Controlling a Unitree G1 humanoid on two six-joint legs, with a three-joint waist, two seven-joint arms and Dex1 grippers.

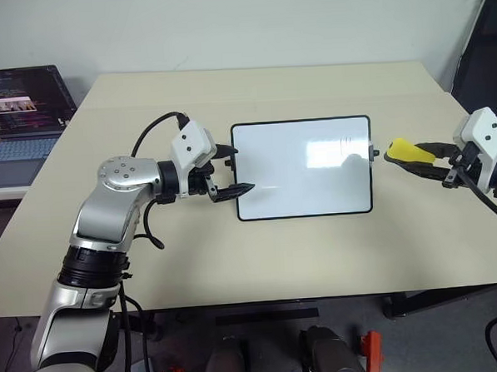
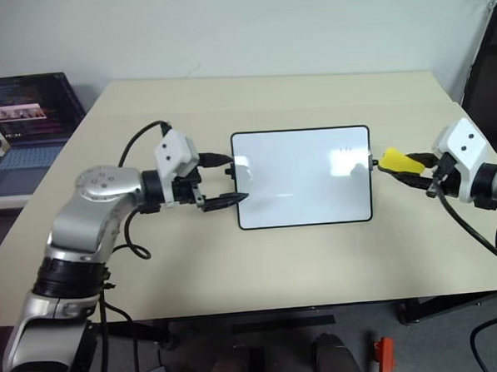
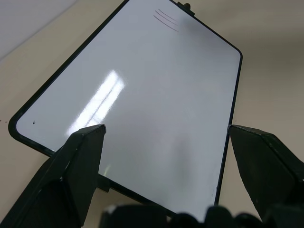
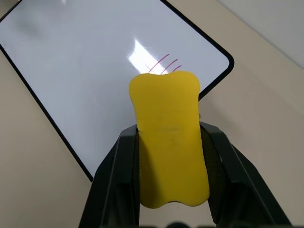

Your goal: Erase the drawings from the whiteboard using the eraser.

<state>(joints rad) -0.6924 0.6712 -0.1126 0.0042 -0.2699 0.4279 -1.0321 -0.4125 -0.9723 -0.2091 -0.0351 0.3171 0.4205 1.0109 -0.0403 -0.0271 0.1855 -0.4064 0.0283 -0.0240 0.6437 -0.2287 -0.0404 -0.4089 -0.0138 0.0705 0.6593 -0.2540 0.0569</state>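
Two grippers flank the whiteboard (image 1: 303, 168), which lies flat mid-table (image 1: 236, 262). Right gripper (image 1: 414, 156) sits off the board's 3 o'clock edge, jaws clamped tight on the eraser (image 1: 408, 151), yellow block sticking out past the fingertips toward the board. Eraser tip is just beside the board's small side knob, off the white surface, not touching the drawings (image 1: 344, 141). Drawings are a few short thin strokes near the board's 2 o'clock corner, so near the eraser, slightly toward 9 o'clock from it; right wrist view shows them as thin curved lines (image 4: 164, 62) just past the eraser's front end. Left gripper (image 1: 231, 168) is at the board's 9 o'clock edge, fingers spread wide, one tip at the edge below the board's 10 o'clock corner, the other over the white surface lower down; contact unclear. Laptop (image 1: 20, 123) sits off the table at 10 o'clock.
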